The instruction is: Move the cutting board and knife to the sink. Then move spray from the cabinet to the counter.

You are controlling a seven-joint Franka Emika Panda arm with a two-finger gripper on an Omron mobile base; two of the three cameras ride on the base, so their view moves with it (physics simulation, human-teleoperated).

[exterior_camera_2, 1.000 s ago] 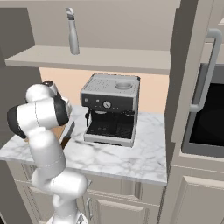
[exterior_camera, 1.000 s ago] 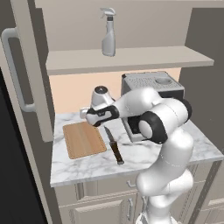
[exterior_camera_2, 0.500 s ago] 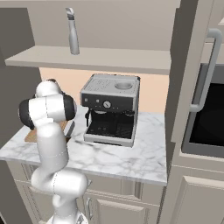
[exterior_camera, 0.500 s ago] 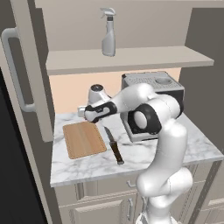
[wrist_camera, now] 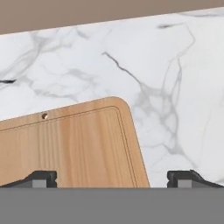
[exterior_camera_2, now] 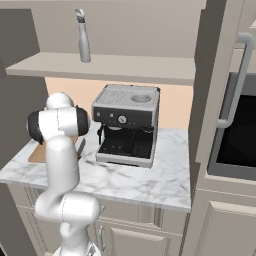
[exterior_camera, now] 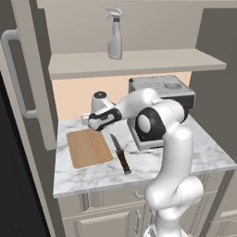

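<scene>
One change: the arm has swung left, bringing the wide-open tool (exterior_camera: 86,120) over the cutting board's (exterior_camera: 88,147) far corner. Board and knife (exterior_camera: 120,154) lie untouched on the surface (exterior_camera: 185,157); grasping comes next.

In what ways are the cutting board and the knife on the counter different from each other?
The cutting board is a wide, flat, light-brown wooden rectangle with rounded corners; the knife is narrow, with a dark grey pointed blade and dark brown handle. The board lies nearer the cabinet door; the knife lies beside it, toward the coffee machine. Both lie flat on the marble counter, apart, similar in length.
</scene>
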